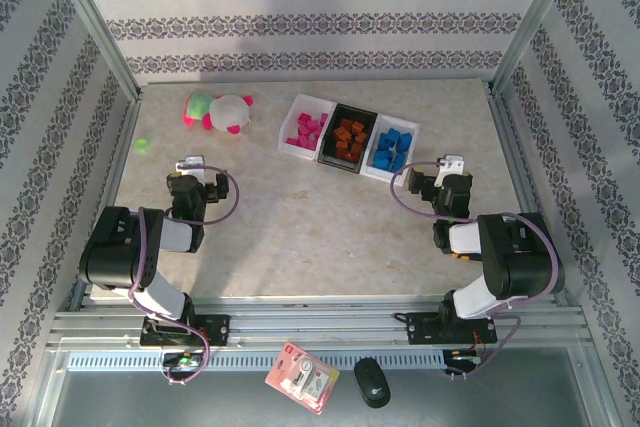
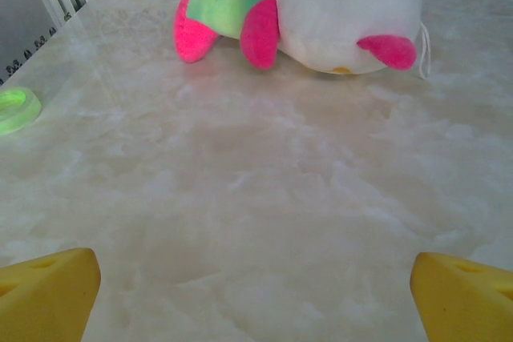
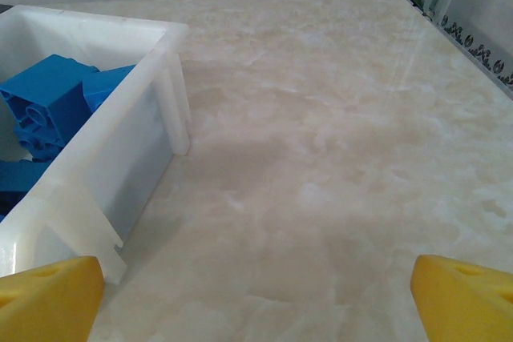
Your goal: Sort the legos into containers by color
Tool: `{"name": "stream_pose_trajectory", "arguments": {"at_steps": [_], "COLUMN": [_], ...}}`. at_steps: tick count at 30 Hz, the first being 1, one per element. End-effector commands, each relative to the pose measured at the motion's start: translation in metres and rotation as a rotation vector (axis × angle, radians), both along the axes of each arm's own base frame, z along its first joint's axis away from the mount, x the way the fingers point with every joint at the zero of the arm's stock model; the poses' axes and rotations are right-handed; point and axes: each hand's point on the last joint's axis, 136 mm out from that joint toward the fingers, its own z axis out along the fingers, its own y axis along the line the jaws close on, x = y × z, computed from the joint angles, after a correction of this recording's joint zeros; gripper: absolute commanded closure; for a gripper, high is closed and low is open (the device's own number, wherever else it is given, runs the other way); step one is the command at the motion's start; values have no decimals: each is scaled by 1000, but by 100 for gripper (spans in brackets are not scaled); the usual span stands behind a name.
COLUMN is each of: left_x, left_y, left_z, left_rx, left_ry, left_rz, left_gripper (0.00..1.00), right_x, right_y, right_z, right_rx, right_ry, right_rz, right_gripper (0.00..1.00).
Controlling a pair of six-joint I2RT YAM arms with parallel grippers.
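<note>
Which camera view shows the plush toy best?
The left wrist view: the plush toy lies close ahead, large enough to show its white head, pink limbs and green patch, though its top is cut off. The top external view shows it whole but small, at the far left of the table.

A plush toy [image 1: 218, 111], white with pink limbs and a green patch, lies near the far left corner of the pale marbled table [image 1: 300, 237]. A small light-green ring [image 1: 143, 145] sits apart from it, by the left edge. Patterned wallpaper [image 1: 300, 17] covers the walls. Below the metal front rail [image 1: 320, 319] lie a red-and-white blister pack [image 1: 302, 376] and, just beside it, a black oval object [image 1: 372, 383]
</note>
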Motion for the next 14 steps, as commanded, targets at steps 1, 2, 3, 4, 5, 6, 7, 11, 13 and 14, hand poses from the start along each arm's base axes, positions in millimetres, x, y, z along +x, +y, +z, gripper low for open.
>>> {"name": "stream_pose_trajectory", "arguments": {"at_steps": [1, 2, 3, 4, 5, 6, 7, 11, 13, 14], "left_x": [4, 6, 8, 9, 11, 11, 11, 11, 11, 11], "left_y": [-2, -5, -8, -13, -16, -17, -17, -17, -17, -17], "left_z": [11, 11, 10, 9, 8, 8, 8, 8, 8, 8], "left_rx": [-18, -18, -17, -17, -15, -14, -14, -14, -14, -14], "left_ry": [-49, -43, -33, -20, -15, -13, -12, -13, -12, -12], "left_rz": [-22, -38, -58, -87, -107, -110, -110, -109, -110, -111], "left_gripper": [1, 1, 1, 1, 1, 1, 1, 1, 1, 1], "right_x": [9, 9, 9, 9, 9, 9, 9, 9, 9, 9], "right_y": [2, 2, 2, 2, 1, 2, 2, 2, 2, 2], "right_z": [16, 16, 16, 16, 16, 16, 16, 16, 16, 16], "right_rx": [3, 1, 2, 2, 1, 1, 1, 2, 1, 1], "right_ry": [-59, -59, -58, -58, -59, -57, -57, -58, -58, -58], "right_rz": [18, 17, 17, 18, 16, 16, 18, 17, 17, 17], "right_gripper": [2, 2, 2, 2, 2, 2, 2, 2, 2, 2]}}
